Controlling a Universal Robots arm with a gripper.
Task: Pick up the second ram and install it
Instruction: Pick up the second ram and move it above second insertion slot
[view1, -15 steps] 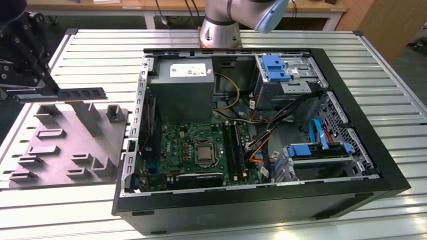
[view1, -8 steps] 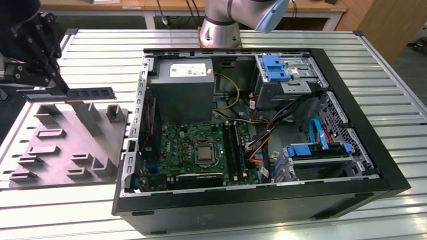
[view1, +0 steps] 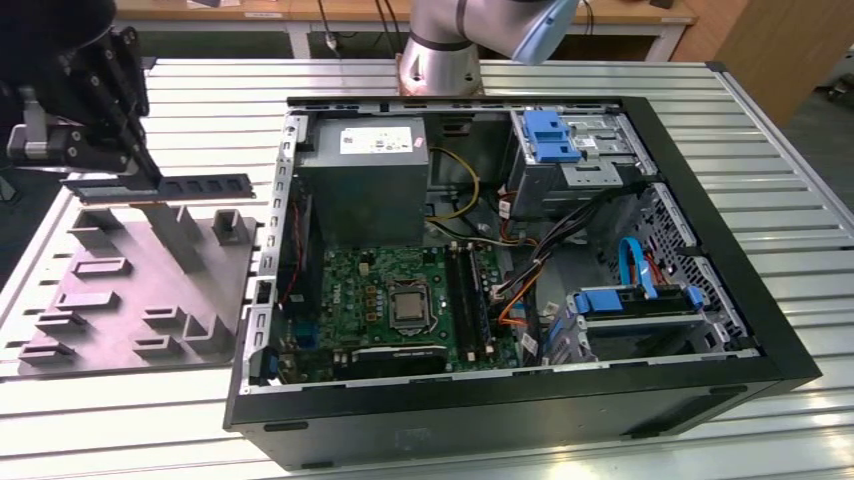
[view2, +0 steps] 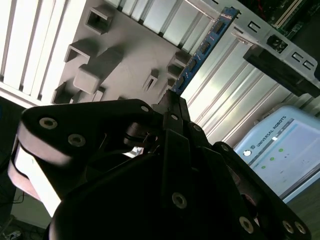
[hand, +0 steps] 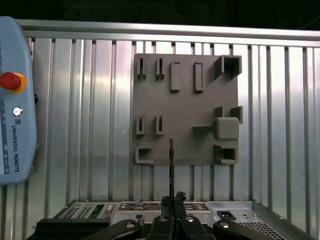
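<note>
We see the fingers (view1: 134, 150) clenched on the memory stick (view1: 200, 186), which hangs level just over the grey tray (view1: 120, 300) on the desk (view1: 747, 130). In the exterior view it sits at nine o'clock from the open computer case (view1: 534, 400) and well apart from the motherboard (view1: 400, 295). Our worry is the grip: it looks to sit off the middle, with the longer part reaching toward the case, so a bump or a quick swing could tilt the memory stick in the grasp, and tilted it would likely jam rather than seat in the long black slots (view1: 467, 290). The case wall at three o'clock from it, and the cables (view1: 527, 270) just beside the slots, could also catch it. The exterior view gives us the case interior and the gap between stick and slots; the first wrist view shows the memory stick (hand: 171, 160) edge-on as a thin line, plus a control tablet (hand: 15, 100) apart from the tray; the second wrist view shows its row of chips (view2: 205, 46)
</note>
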